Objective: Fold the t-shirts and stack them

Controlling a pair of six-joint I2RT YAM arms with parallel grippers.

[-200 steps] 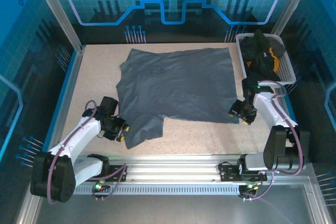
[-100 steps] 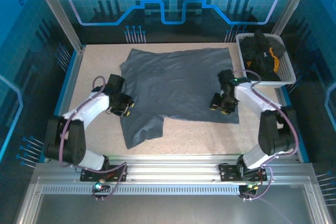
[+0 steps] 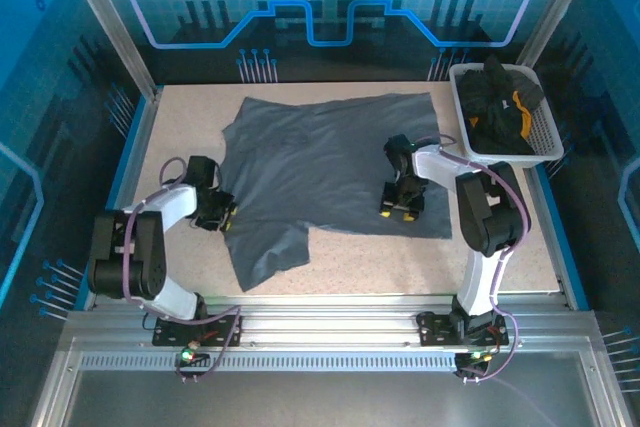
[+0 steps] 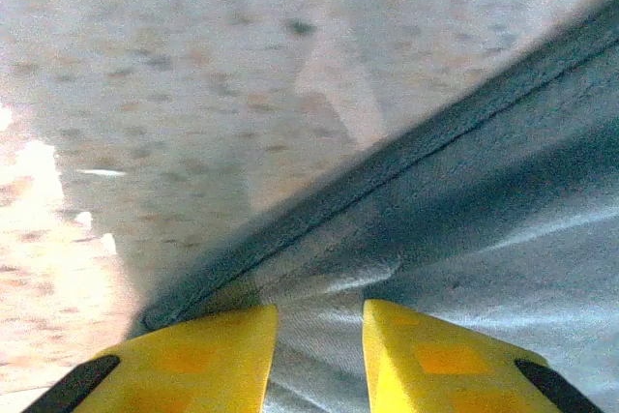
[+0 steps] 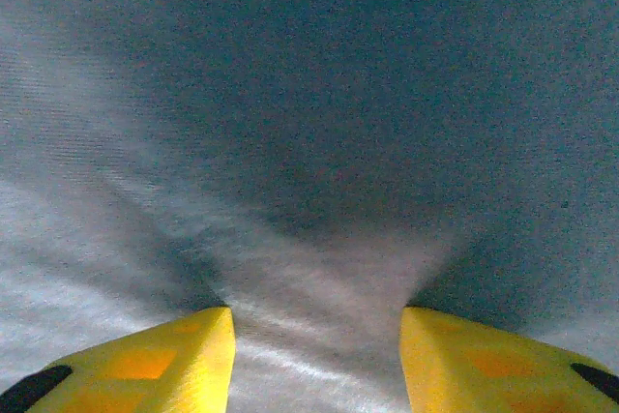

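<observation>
Cloth on the counter: the grey t-shirt point(image 3: 330, 162) lies spread open over the middle of the speckled counter point(image 3: 175, 137), mostly flat, with one flap reaching toward the near edge at the lower left.

Left claw: the left claw point(image 3: 222, 217) sits low at the shirt's left edge, where cloth meets bare counter. In the left wrist view its yellow fingers point(image 4: 208, 355) stand narrow, with a strip of grey cloth lying loose between them and puckering at the tips. The stitched hem runs slantwise just beyond them.

Right claw: the right claw point(image 3: 400, 209) is down on the shirt's right part, inside the cloth's edge and nearer its near border than its far one. In the right wrist view its fingers point(image 5: 164, 360) stand about half apart, a pale ridge of grey cloth showing between them, with wrinkles fanning outward.

Basket: a white mesh basket point(image 3: 545, 142) stands at the far right corner of the counter, just beside the shirt's far right corner.

Basket contents: the black t-shirts point(image 3: 492, 97) are heaped loose and crumpled inside it, one showing an orange-yellow patch point(image 3: 518, 105).
</observation>
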